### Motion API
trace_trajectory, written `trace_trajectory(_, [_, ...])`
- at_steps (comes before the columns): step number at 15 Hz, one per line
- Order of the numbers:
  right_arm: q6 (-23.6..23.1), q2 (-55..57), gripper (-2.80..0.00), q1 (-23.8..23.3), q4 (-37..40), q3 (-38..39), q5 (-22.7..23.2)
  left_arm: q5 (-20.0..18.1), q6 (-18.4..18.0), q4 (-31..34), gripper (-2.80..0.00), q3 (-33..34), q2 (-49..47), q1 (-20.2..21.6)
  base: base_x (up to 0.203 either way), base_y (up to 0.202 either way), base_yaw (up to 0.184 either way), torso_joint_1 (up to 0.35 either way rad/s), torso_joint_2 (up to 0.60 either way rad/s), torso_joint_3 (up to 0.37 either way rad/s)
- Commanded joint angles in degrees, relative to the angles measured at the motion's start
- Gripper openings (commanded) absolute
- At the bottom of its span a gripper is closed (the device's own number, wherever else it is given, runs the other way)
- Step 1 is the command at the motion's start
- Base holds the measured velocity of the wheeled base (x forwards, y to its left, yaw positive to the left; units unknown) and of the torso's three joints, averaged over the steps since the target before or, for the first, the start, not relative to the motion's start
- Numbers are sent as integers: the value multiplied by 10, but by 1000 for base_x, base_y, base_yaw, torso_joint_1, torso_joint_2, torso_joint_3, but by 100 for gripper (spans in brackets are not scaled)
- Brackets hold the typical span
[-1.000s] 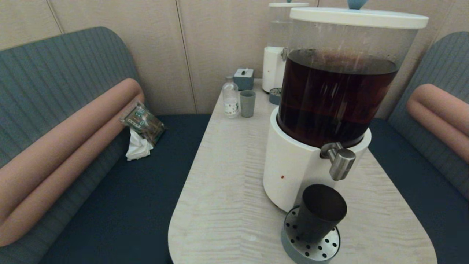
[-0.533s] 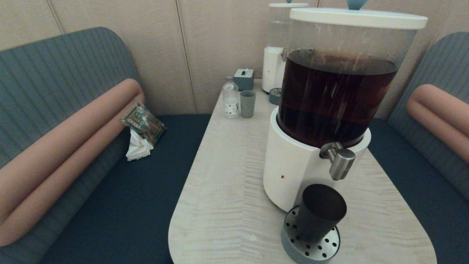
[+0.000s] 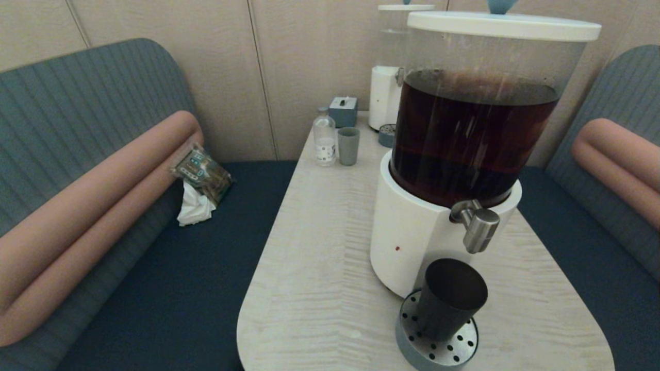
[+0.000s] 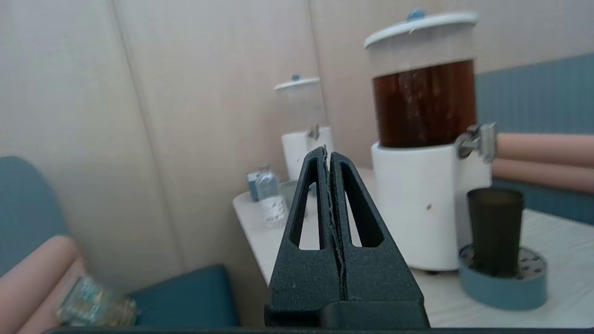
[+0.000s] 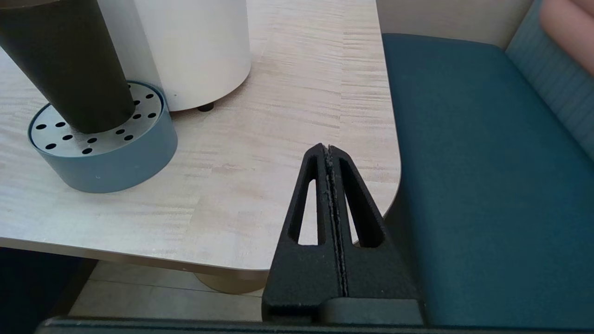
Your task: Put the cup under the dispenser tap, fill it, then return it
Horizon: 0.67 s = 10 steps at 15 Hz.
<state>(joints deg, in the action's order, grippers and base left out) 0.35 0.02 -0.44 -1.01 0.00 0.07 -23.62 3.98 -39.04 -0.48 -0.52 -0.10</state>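
Booth setting: pale wood-grain table (image 3: pixel 319 247) with rounded corners, set between teal upholstered benches (image 3: pixel 170 288) with salmon bolsters, beige panelled wall behind. At the far end of the table stand a small water bottle (image 3: pixel 325 136), a grey-green cup (image 3: pixel 348 146), a small blue-grey box (image 3: pixel 343 111) and a second dispenser with a clear tank (image 3: pixel 388 77). A crumpled snack packet (image 3: pixel 202 172) lies on the left bench. Neither arm shows in the head view. Left gripper (image 4: pixel 328 153) is raised off the table's left side, pointing level toward the dispensers, its two black fingers pressed together, holding nothing. Right gripper (image 5: pixel 327 150) hangs low at the table's near right corner, angled down, fingers likewise pressed together and empty. The cup (image 3: pixel 449 299) stands upright on the perforated drip tray (image 3: pixel 438 345), directly below the dispenser tap (image 3: pixel 479 229) of the big dispenser (image 3: pixel 464 134) of dark brown liquid. It is apart from both grippers, with none touching it.
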Motion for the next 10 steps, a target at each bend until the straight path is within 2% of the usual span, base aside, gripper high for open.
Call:
trace_trajectory(1, [0, -2, -280, 0, 0, 4, 0, 14, -8, 25, -280, 5, 5, 0, 0, 0, 0, 0, 0, 0])
trace_trajectory(4, [0, -1, -280, 0, 0, 4, 0, 107, -82, 144, -280, 5, 5, 0, 0, 0, 0, 0, 0, 0])
trace_trajectory(7, [0, -2, -280, 0, 0, 4, 0, 203, -132, 253, -280, 5, 5, 0, 0, 0, 0, 0, 0, 0])
trace_trajectory(8, [0, -2, -280, 0, 0, 4, 0, 216, -143, 293, -280, 5, 5, 0, 0, 0, 0, 0, 0, 0])
trace_trajectory(10, [0, -2, -280, 0, 0, 4, 0, 231, -141, 358, -280, 5, 5, 0, 0, 0, 0, 0, 0, 0])
